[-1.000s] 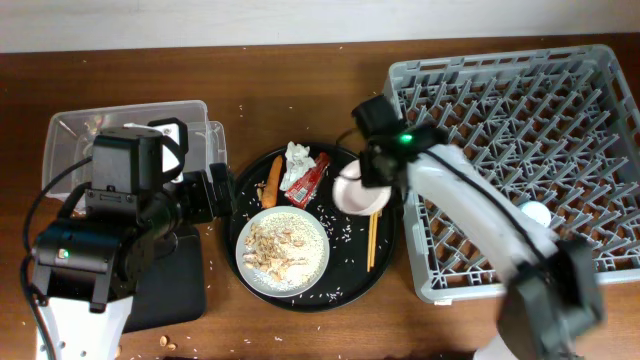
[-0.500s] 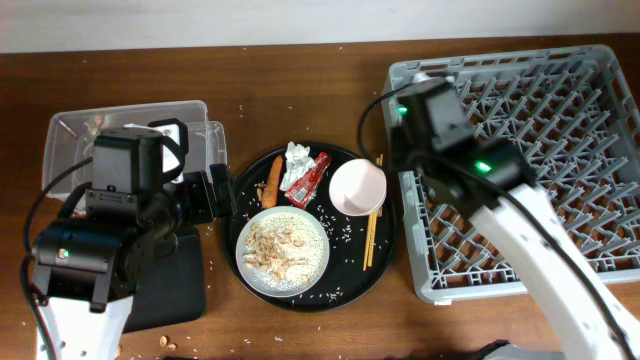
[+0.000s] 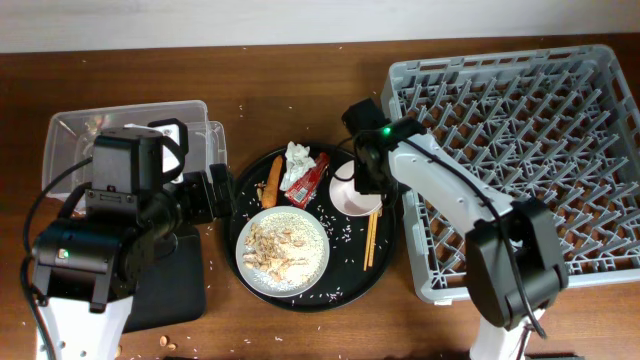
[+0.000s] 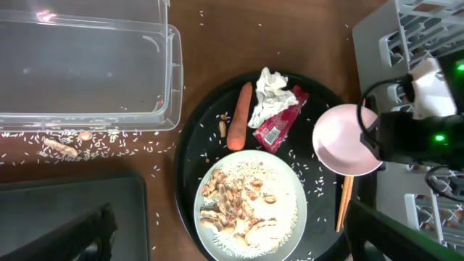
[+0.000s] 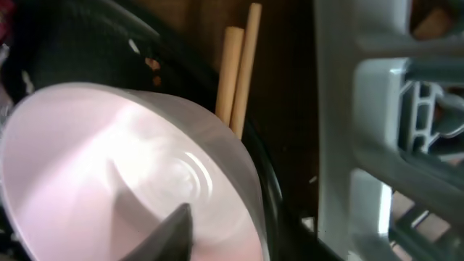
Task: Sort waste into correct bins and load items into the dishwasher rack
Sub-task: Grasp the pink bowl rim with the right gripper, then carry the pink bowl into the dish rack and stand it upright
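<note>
The white-pink bowl sits at the right of the round black tray, next to the dishwasher rack. My right gripper is at the bowl's right rim. In the right wrist view one finger is inside the bowl and the other is outside the wall. The chopsticks lie beside the bowl. The plate holds rice and beige scraps. The carrot, tissue and red wrapper lie behind it. My left gripper is open and empty above the round tray's left edge. The blue cup is out of view.
The clear tub stands at the far left, and the flat black tray lies in front of it under my left arm. Rice grains and a beige shell are scattered on the table by the tub.
My right arm was over the rack's left edge half a second ago. It has swung back left and down onto the bowl's rim. The left arm has not moved.
</note>
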